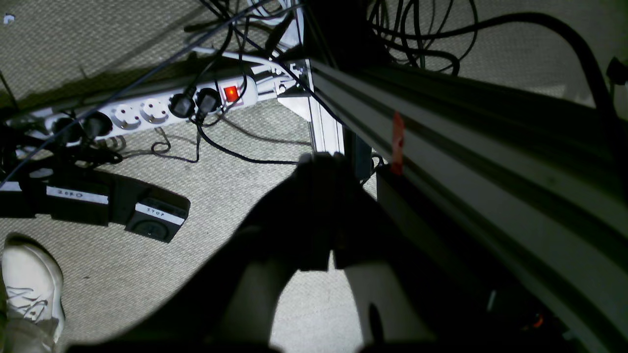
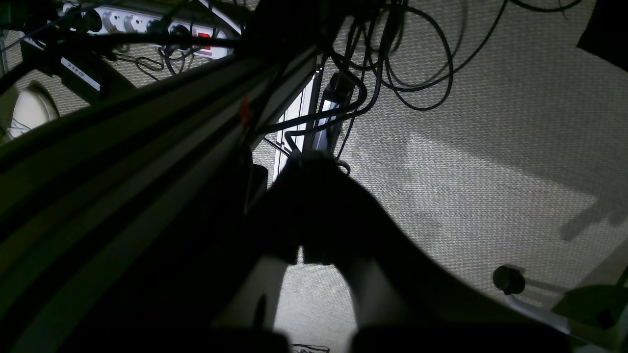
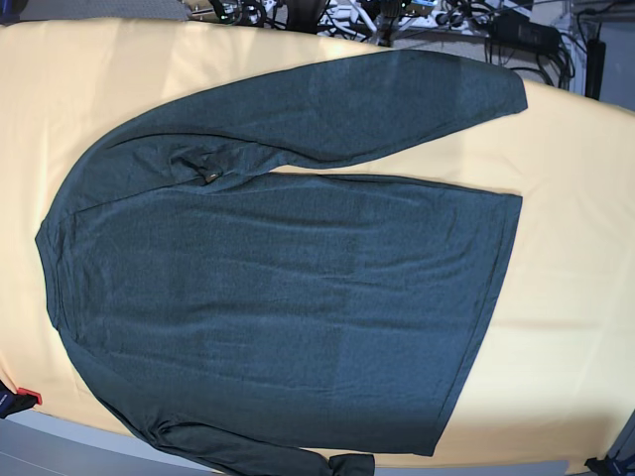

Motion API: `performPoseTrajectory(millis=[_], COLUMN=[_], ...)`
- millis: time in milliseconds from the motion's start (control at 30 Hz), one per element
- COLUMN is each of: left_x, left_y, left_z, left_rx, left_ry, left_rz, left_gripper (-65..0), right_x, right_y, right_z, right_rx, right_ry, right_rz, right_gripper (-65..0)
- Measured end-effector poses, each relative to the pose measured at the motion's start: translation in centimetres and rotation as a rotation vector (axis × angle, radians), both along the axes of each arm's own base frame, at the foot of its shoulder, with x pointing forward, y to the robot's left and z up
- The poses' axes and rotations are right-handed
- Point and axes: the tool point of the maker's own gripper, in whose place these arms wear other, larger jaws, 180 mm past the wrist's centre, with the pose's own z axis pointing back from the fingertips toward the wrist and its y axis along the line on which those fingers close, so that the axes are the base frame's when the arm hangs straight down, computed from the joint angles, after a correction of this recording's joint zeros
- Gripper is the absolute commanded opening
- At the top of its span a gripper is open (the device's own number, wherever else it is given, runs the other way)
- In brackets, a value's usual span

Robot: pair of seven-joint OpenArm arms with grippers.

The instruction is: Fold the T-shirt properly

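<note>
T-shirt (image 3: 288,288) flat on yellow table (image 3: 575,198)

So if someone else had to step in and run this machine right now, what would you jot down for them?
Left gripper: shut, empty, hanging just off the table's edge over the carpet near the power strip.
Right gripper: shut, empty, also just off the edge, beside the frame rail.
T-shirt: spread flat on the yellow table, neck at the base view's left, hem at its right, one sleeve lying along the top.
Done: nothing folded.
Left: every fold.
</note>
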Motion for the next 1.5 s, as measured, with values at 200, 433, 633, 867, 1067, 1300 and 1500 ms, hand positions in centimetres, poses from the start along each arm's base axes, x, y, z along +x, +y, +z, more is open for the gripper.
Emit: performPoseTrajectory(millis=[200,433,633,867,1067,1300,1500], left_x=[-0.1,-0.1,-0.1,-2.1,-5.4,-9.1,-11.0], left_y=[0.0,0.0,0.0,-0.3,-2.5,-2.5,0.0], left_z=[0.0,0.0,0.0,0.1,1.7,3.9,6.1], left_rx=[0.0,0.0,0.0,0.028,-0.021,-0.073,-0.061], left_ry=[0.001,0.001,0.001,0.125,0.164,0.161,0.151], left_rz=[0.0,0.0,0.0,-0.158,-0.191,-0.249,-0.333], left_gripper=[-65.0,-65.0,-65.0,-65.0,-65.0,-65.0,-65.0], right_x=[0.0,0.0,0.0,-2.4,-7.3,-11.3,-13.7], right_y=[0.0,0.0,0.0,-0.1,-0.1,0.0,-1.8], right_z=[0.0,0.0,0.0,0.4,1.4,4.1,6.8], right_rx=[0.0,0.0,0.0,-0.005,0.04,0.142,0.11], right_ry=[0.0,0.0,0.0,0.131,0.173,0.159,0.143], right_rz=[0.0,0.0,0.0,0.176,0.21,0.274,0.305], right_gripper=[-65.0,-65.0,-65.0,-65.0,-65.0,-65.0,-65.0])
